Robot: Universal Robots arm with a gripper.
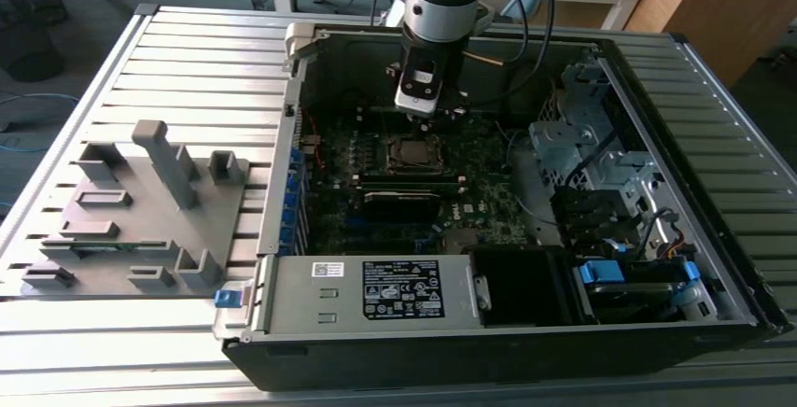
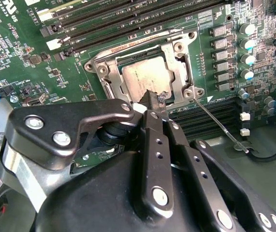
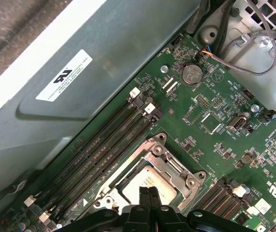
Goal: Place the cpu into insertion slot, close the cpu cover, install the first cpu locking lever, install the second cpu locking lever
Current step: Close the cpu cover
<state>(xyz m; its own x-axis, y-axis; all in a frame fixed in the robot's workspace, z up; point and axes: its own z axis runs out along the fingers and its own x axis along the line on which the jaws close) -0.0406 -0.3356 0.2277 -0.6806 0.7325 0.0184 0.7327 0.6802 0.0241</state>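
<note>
The gripper (image 2: pixel 156 99) has its fingers pressed tight together with nothing between them, the tips down at the near edge of the cpu cover (image 2: pixel 179 65). The cpu (image 2: pixel 142 75) lies just ahead of and under the tips, seated in the insertion slot (image 1: pixel 412 155), with the cover lying flat around it. A thin locking lever (image 2: pixel 220 126) sticks out loose just beside the fingers. I'd judge the cover is being pressed home. The push should land on the metal frame, not the chip, and go straight down, gently. Beneath the gripper is the green motherboard (image 3: pixel 215 96), inside an open computer case (image 1: pixel 373 332) lying on a slatted table (image 1: pixel 187 52). A grey fixture (image 1: pixel 125 220) sits well off to one side.
</note>
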